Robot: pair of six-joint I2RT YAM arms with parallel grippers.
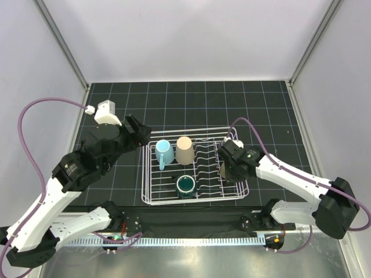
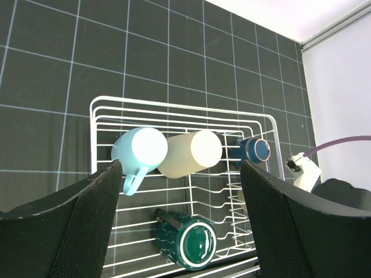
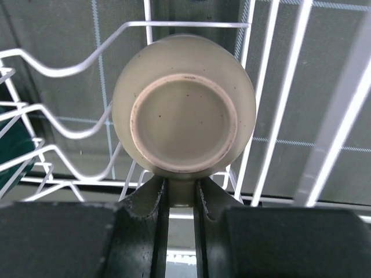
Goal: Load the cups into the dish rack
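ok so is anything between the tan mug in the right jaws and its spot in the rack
nothing visible. the tan mug, handle in the right jaws, is bottom-up inside the dish rack beside the wavy dividers; only rack wires show beyond it

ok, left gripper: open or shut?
Open. The left wrist view shows the left gripper with its fingers wide apart and nothing gripped between them, above the dish rack.
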